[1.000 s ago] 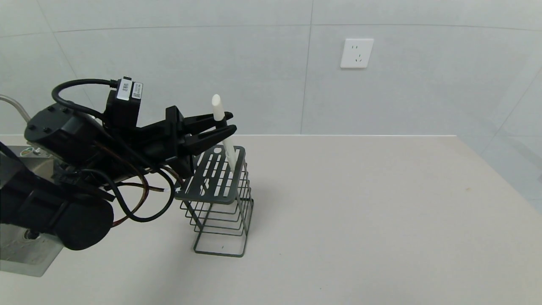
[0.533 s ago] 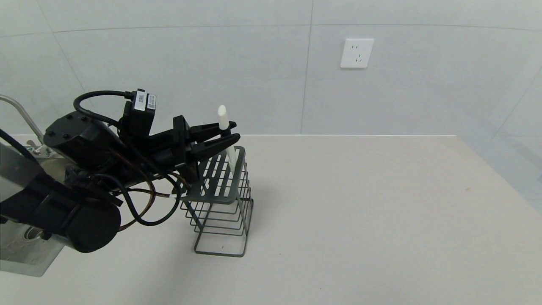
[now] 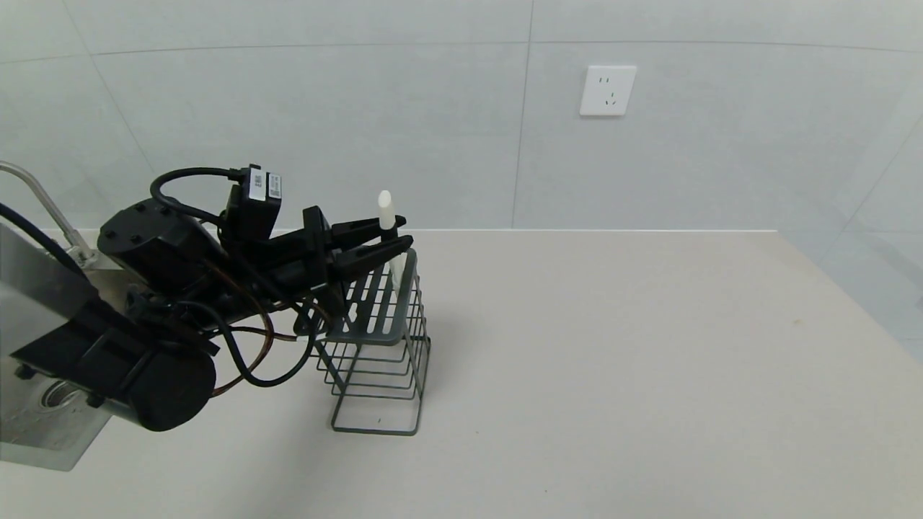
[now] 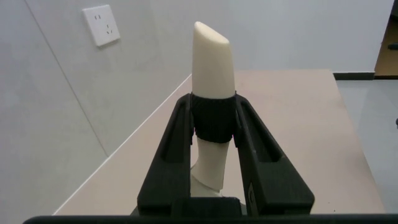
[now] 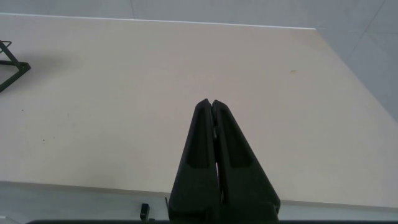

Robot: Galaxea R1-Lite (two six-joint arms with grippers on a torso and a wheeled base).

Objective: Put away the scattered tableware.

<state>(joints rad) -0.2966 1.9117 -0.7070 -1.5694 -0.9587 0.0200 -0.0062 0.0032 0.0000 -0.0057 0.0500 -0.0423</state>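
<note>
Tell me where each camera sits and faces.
Head view: on the head, facing forward and down at the counter; left gripper holds a white utensil at the wire rack.
Left wrist view: on that wrist, facing the utensil in its gripper.
Right wrist view: on that wrist, over the shut right gripper, facing the counter.
Shared: head and left wrist show utensil and wall socket.
</note>
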